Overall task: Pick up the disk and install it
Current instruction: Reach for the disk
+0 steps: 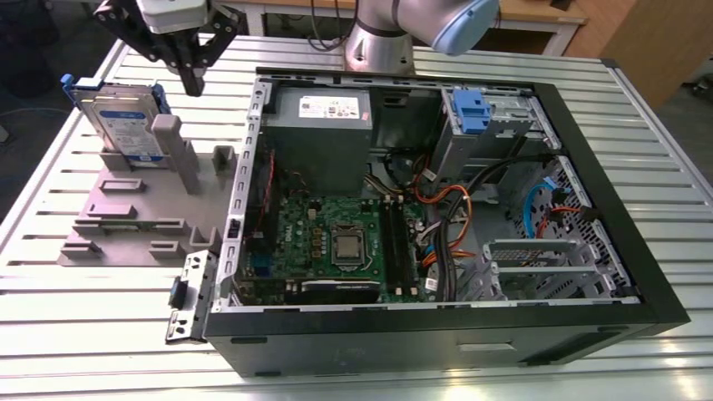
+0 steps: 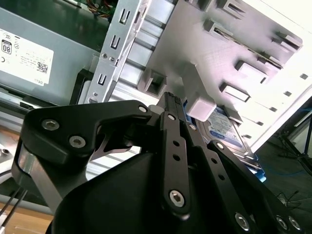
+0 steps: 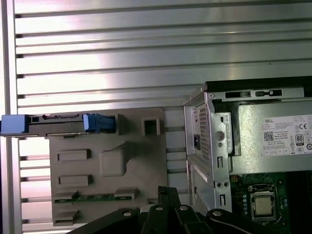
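The disk [image 1: 120, 124] stands on edge in a grey holder [image 1: 132, 210] at the exterior view's left, beside the open computer case [image 1: 446, 326]. Its blue side rails and white-and-blue label show. My gripper [image 1: 196, 86] hangs above the holder, just to the exterior view's right of the disk's top edge and apart from it. The fingers are shut with nothing between them. In the first wrist view the disk [image 3: 58, 125] appears edge-on beyond the gripper [image 3: 165, 191]. In the second wrist view the gripper [image 2: 173, 99] points at a grey post, with the disk [image 2: 228, 130] behind it.
Inside the case lie a grey power-supply box [image 1: 322, 110], a green motherboard [image 1: 334, 242], bundled cables [image 1: 457, 217] and a blue latch piece [image 1: 470, 113] at a drive bay. Everything rests on a ribbed metal table [image 1: 100, 334].
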Controlling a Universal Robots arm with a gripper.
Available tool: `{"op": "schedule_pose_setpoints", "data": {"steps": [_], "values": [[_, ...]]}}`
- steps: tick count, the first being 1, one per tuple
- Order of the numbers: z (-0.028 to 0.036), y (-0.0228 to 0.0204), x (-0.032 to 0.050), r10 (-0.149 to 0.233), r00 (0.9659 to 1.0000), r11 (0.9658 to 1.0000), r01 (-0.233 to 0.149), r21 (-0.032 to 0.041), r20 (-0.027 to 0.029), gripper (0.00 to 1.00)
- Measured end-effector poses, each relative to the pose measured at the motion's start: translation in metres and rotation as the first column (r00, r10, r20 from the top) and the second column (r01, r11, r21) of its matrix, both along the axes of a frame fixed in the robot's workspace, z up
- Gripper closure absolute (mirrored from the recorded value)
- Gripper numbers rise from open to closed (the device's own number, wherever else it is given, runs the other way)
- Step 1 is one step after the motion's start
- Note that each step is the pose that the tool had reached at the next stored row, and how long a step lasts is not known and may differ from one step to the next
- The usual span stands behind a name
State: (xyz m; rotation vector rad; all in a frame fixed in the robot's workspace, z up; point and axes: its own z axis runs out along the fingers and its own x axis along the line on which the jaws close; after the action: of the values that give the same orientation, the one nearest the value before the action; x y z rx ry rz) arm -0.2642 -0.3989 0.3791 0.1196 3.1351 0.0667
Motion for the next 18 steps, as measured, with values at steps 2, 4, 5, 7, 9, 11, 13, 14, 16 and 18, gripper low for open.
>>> {"op": "schedule_pose_setpoints", "data": {"steps": [2, 4, 5, 7, 9, 11, 13, 14, 16, 18], "values": [[-0.0001, 0.0000, -0.0019, 0.000, 1.0000, 1.0000, 0.000, 0.0000, -0.0001, 0.89], [-0.0002, 0.0000, -0.0036, 0.000, 1.0000, 1.0000, 0.000, 0.0000, 0.0000, 0.89], [-0.0002, 0.0000, -0.0044, 0.000, 1.0000, 1.0000, 0.000, 0.0000, 0.0000, 0.89], [-0.0002, 0.0000, -0.0059, 0.000, 1.0000, 1.0000, 0.000, 0.0000, -0.0001, 0.89], [-0.0003, 0.0000, -0.0072, 0.000, 1.0000, 1.0000, 0.000, 0.0000, -0.0001, 0.89], [-0.0003, 0.0000, -0.0080, 0.000, 1.0000, 1.0000, 0.000, 0.0000, -0.0001, 0.89], [-0.0004, 0.0000, -0.0086, 0.000, 1.0000, 1.0000, 0.000, 0.0000, -0.0001, 0.89], [-0.0005, 0.0001, -0.0091, 0.000, 1.0000, 1.0000, 0.000, 0.0000, 0.0000, 0.89], [-0.0007, 0.0005, -0.0095, 0.000, 1.0000, 1.0000, 0.000, 0.0001, 0.0000, 0.89], [-0.0009, 0.0013, -0.0100, 0.000, 1.0000, 1.0000, 0.000, 0.0001, 0.0001, 0.89]]}}
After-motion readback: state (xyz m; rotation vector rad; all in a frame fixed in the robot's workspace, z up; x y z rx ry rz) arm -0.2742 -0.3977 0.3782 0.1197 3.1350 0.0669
